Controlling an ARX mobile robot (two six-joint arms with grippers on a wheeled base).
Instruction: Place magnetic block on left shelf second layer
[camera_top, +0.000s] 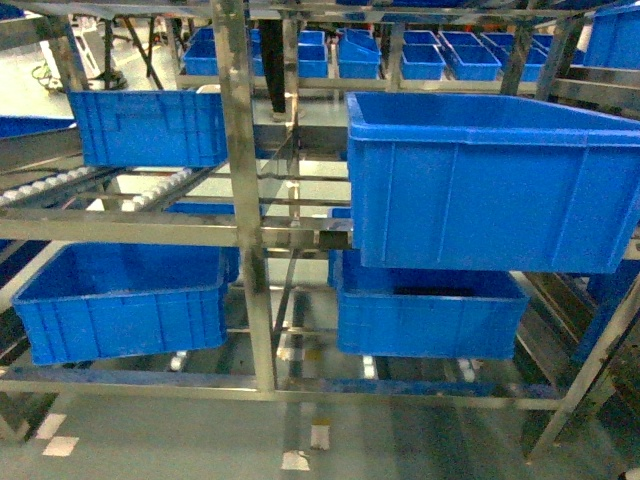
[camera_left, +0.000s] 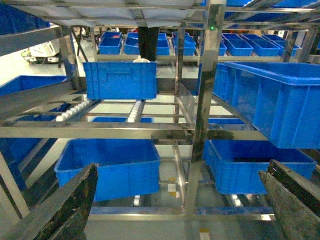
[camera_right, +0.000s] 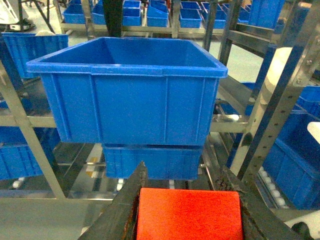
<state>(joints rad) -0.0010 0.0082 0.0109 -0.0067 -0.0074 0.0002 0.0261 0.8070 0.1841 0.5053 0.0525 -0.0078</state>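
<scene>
The magnetic block (camera_right: 190, 215), a plain red cube, sits between the two dark fingers of my right gripper (camera_right: 182, 172), which is shut on it at the bottom of the right wrist view. Straight ahead and higher stands the large deep blue tub (camera_right: 130, 90) on the second layer of the steel rack, also visible as the big tub (camera_top: 490, 180) in the head view and at the right (camera_left: 280, 100) of the left wrist view. My left gripper (camera_left: 181, 170) hangs open and empty facing the rack. Neither gripper shows in the head view.
A steel upright (camera_top: 240, 200) divides the rack. A smaller ribbed blue crate (camera_top: 150, 125) rests on rollers at upper left. Two blue tubs (camera_top: 120, 300) (camera_top: 430, 315) sit on the bottom tier. A hole-punched upright (camera_right: 280, 100) stands right of the big tub. More blue bins (camera_top: 420, 55) line the background.
</scene>
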